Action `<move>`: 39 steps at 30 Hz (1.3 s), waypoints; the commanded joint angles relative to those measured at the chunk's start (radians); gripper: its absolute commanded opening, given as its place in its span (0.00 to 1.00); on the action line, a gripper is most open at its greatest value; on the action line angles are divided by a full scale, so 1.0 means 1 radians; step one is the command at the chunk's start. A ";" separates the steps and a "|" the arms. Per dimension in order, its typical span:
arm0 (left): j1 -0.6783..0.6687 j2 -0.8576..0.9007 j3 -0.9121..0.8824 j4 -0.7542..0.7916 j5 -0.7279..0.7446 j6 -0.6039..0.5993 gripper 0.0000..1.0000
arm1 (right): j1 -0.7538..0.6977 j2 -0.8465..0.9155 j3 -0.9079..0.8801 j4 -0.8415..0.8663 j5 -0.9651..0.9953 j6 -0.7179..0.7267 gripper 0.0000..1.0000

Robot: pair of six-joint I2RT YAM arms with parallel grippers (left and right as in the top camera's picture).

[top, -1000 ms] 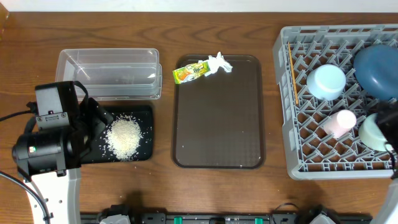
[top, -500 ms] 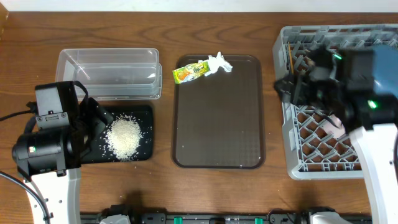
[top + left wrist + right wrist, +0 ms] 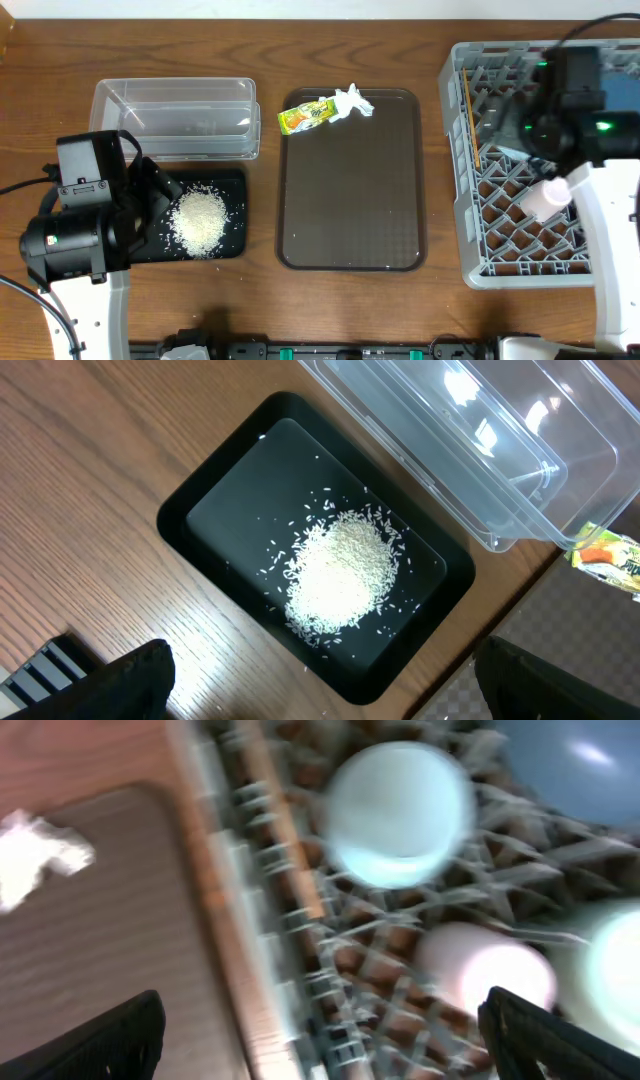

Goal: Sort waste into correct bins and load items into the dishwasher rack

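Since a second ago the right gripper [image 3: 320, 1005] has swung in over the dishwasher rack [image 3: 480, 250], which stands right of the brown serving tray [image 3: 350, 200]; the left gripper [image 3: 320, 660] has not budged. Both pairs of jaws gape wide and hold nothing. In the rack I count three bowls, the dark blue bowl [image 3: 585, 760], light blue bowl [image 3: 400, 810] and mint green bowl [image 3: 615, 970], plus one pink cup [image 3: 480, 970] and one wooden stick [image 3: 470, 115] along the side nearest the tray; the wrist view is blurred. Two scraps lie at the tray's far left corner: one wrapper [image 3: 305, 117] just beside one tissue [image 3: 352, 102]. Left of the tray are two bins: the clear tub [image 3: 175, 118] and the black tray [image 3: 232, 185], which holds a single heap of rice [image 3: 200, 220] below the left gripper
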 commanded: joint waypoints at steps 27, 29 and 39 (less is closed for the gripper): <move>0.003 0.000 0.012 -0.001 -0.005 -0.012 0.97 | -0.324 -0.002 0.011 -0.100 -0.124 0.148 0.99; 0.003 0.000 0.012 0.010 0.043 -0.050 0.97 | -0.324 -0.002 0.011 -0.100 -0.124 0.148 0.99; -0.013 0.004 0.012 0.059 0.686 -0.040 0.97 | -0.324 -0.002 0.011 -0.100 -0.124 0.148 0.99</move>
